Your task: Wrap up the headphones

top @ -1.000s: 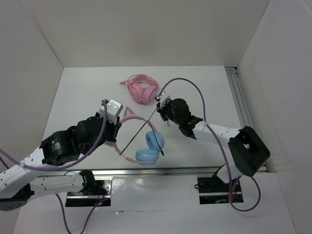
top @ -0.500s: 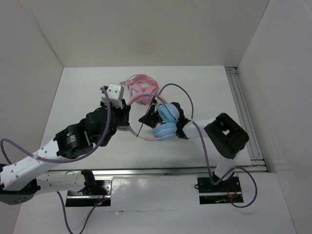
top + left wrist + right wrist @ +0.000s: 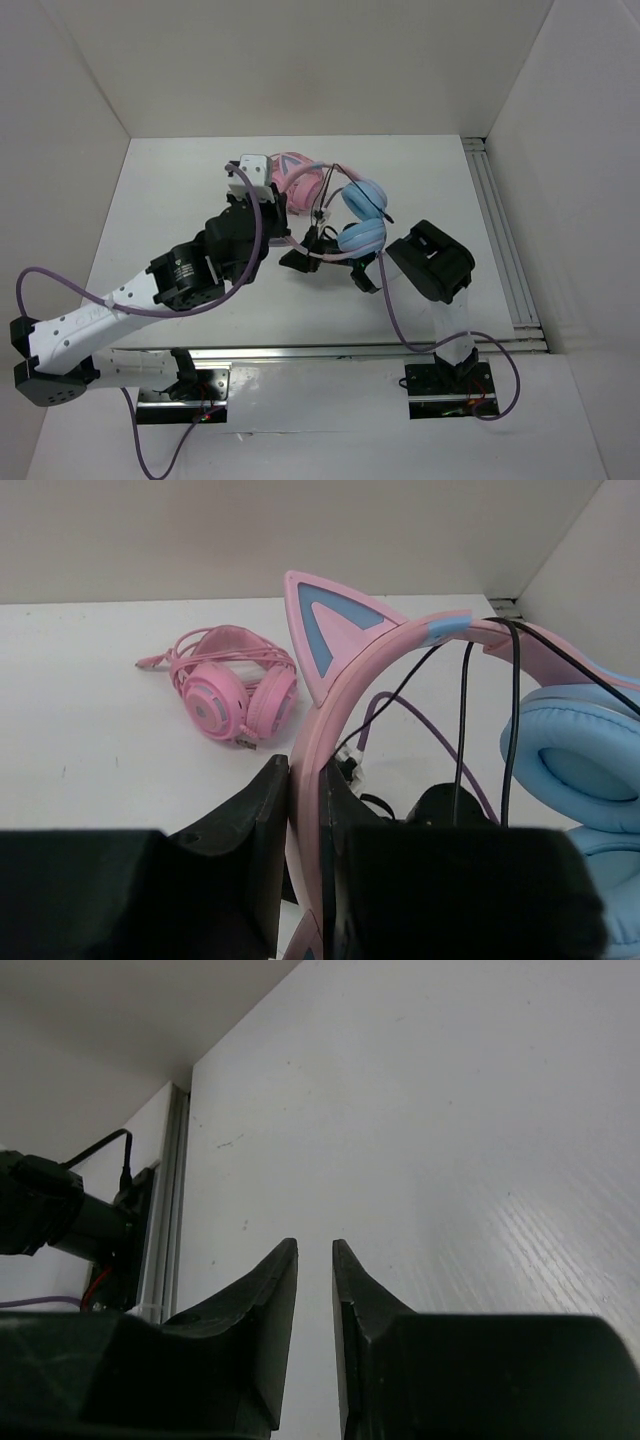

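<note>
The headphones hang lifted over the table's middle, with light-blue ear cups [image 3: 364, 196] and a pink cat-ear headband [image 3: 345, 640]. My left gripper [image 3: 308, 772] is shut on that headband, and it appears in the top view too as my left gripper [image 3: 272, 216]. A thin black cable [image 3: 463, 720] drapes over the headband in loops. My right gripper [image 3: 298, 254] sits low beside the lower ear cup [image 3: 361, 238]. In its own view my right gripper [image 3: 315, 1252] has a narrow gap between the jaws, with nothing in it.
All-pink headphones [image 3: 296, 176] lie on the table behind the lifted pair, also seen as all-pink headphones [image 3: 235, 685]. White walls enclose the back and sides. A metal rail [image 3: 498, 235] runs along the right edge. Purple arm cables [image 3: 388, 300] loop near both grippers.
My left gripper carried the headphones up and toward the back right. My right arm folded in toward the centre, lost the cable it held, and its jaws parted.
</note>
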